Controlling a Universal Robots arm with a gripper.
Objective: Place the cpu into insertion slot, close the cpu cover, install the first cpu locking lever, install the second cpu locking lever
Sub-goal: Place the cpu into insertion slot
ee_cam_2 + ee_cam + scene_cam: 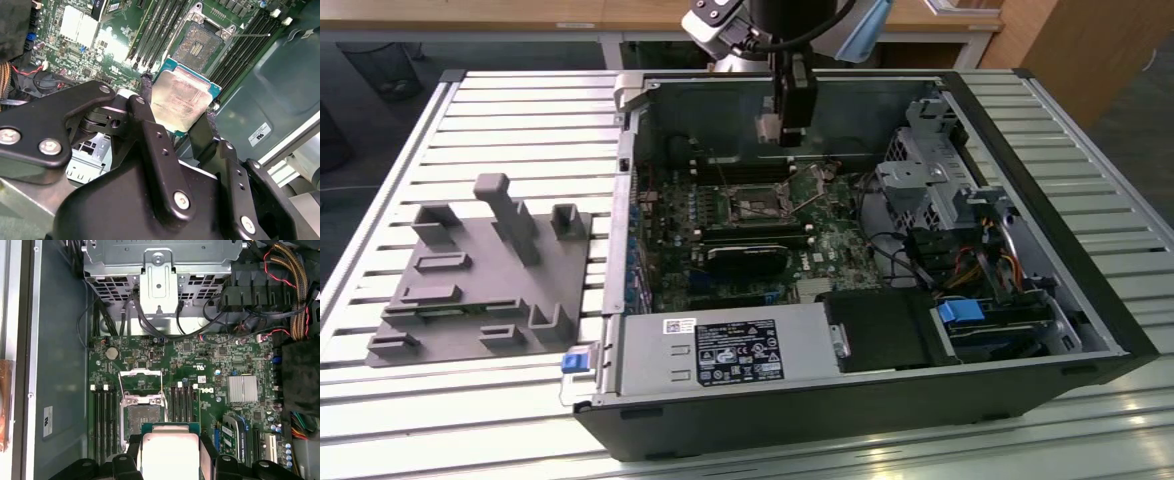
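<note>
My gripper [786,135] hangs inside the open computer case, above the green board. It is shut on the cpu [182,102], a flat square chip with a silvery top, held by two opposite edges between black fingers [145,100]. In the first wrist view the cpu [170,450] sits in my gripper [170,447], just short of the insertion slot [142,415]. The insertion slot [200,45] lies bare, its dark centre showing. The cpu cover [141,373] is swung open on the slot's far side. From outside, the insertion slot [754,205] is below the gripper.
Long black memory slots [102,415] flank the socket. A black heatsink block [747,255], a metal drive cage [927,170], bundled cables [290,285] and the power supply [720,350] crowd the case. A grey fixture [480,270] rests on the slatted table at the exterior view's left.
</note>
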